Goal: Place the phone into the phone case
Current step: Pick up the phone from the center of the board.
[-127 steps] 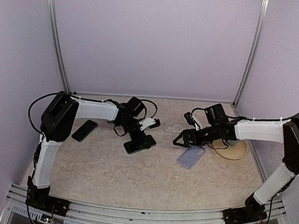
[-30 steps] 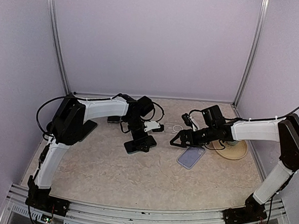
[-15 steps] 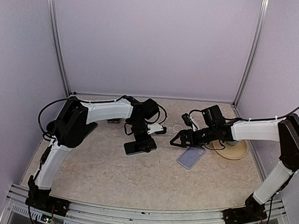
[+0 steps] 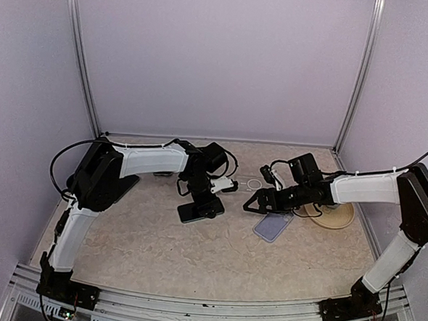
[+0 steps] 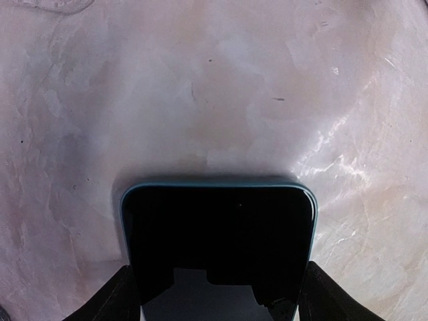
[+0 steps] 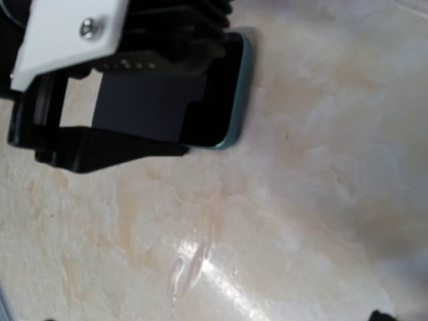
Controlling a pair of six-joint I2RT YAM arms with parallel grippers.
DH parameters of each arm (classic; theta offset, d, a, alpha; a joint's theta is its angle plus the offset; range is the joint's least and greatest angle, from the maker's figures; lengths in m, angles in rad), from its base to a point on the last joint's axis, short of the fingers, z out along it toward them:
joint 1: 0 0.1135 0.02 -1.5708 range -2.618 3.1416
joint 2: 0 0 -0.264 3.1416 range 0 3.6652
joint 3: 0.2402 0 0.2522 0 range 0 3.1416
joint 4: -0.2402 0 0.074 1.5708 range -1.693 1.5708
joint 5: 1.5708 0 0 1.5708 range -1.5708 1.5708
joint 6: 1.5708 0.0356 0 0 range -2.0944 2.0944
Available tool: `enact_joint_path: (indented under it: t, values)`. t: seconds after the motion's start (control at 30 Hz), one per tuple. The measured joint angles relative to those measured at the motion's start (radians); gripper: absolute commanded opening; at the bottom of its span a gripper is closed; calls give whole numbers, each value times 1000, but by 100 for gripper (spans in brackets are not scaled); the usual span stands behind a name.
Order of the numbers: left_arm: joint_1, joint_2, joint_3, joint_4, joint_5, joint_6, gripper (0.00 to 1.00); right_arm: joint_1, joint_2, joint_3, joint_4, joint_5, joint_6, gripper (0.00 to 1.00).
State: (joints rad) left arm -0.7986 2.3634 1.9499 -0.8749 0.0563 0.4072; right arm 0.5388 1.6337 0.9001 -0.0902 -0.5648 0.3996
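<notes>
Phone (image 4: 201, 210) near lilac case (image 4: 272, 226), tan plate (image 4: 335, 217)

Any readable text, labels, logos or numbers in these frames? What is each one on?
None readable in any view.
Phone: screen dark, no text or logo.
Case: plain, no print visible; too small to be sure.
White mount: one screw, no label.
Plate: plain.

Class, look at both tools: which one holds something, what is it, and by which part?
The left tool grips the teal-edged phone by its two long edges near one end. The right tool is open, holding nothing.
</notes>
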Motion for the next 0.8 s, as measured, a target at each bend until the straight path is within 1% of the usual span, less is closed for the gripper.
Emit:
enact_joint_path:
  t: [0.13,0.23,0.47,0.8]
  values:
    - [-1,-10,-21,37,-8,-9,32,2,0,0,8,0,6,100]
    - [-1,-12,-27,60,-11,-14,31,2,0,0,9,0,8,100]
    - [-1,-60,-103,138,-10,-18,31,2,6,0,23,-11,17,100]
    - [-16,-109,-121,176,8,-18,31,2,29,0,37,-23,38,100]
